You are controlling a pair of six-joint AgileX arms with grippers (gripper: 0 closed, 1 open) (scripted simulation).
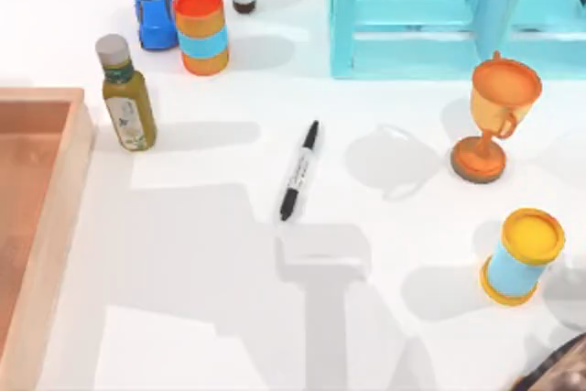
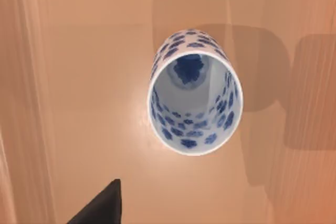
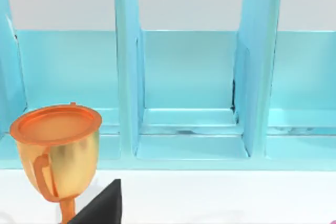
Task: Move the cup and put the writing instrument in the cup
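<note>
Plainly, little of the task is done yet. The pen (image 1: 300,171) lies flat on the white table (image 1: 211,254), near its middle, slanting with its cap end toward the teal shelf (image 1: 430,16) and its other end toward the near edge; nothing touches it. The cup (image 2: 193,92) stands upright on a brown wooden surface, seen from above in the left wrist view, its blue-flowered mouth open and nothing inside. That surface looks like the floor of the wooden tray (image 1: 50,226) at the table's left (a judgement from colour, not certain). So the cup is not yet moved out beside the pen, and the pen is not yet in it.

The left gripper hovers above the cup; a dark finger tip (image 2: 102,205) shows at the edge of its wrist view, well clear of the cup, so it grips nothing, but whether its fingers are spread or pressed together I cannot tell. The right arm (image 1: 558,368) sits at the table's near right corner, its camera facing the goblet (image 3: 58,150) and the shelf; its finger state I cannot tell either.

Both steps remain: carrying the cup out, then lifting the pen and dropping it in.
</note>
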